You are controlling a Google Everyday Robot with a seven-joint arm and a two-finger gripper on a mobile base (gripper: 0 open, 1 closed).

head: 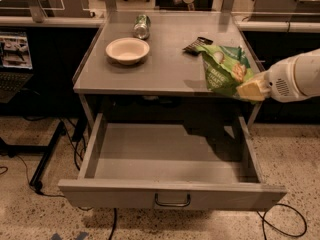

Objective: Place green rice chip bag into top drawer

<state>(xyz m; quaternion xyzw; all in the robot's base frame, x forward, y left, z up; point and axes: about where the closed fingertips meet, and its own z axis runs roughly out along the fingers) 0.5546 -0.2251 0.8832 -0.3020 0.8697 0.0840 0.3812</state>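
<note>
The crumpled, bright green rice chip bag point(223, 70) with round chips pictured hung at the bench's point(167, 59) front right corner, above the open top drawer point(125, 198). The claw point(251, 89) was clamped on its corner, hiding that part.

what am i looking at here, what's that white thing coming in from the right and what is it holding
That white thing is the arm of a mobile robot. It has a single arm ending in a gripper, which is at the front right corner of the table. Its jaws are closed on the green rice chip bag, holding it over the table's edge.

There is only one camera, looking down at the table from in front. Where it is mounted I cannot say.

On the table are a pale bowl, a green can lying on its side, and a small dark wrapper. Below, the top drawer is pulled open with nothing visible inside. The bag is meant to go in there.
</note>
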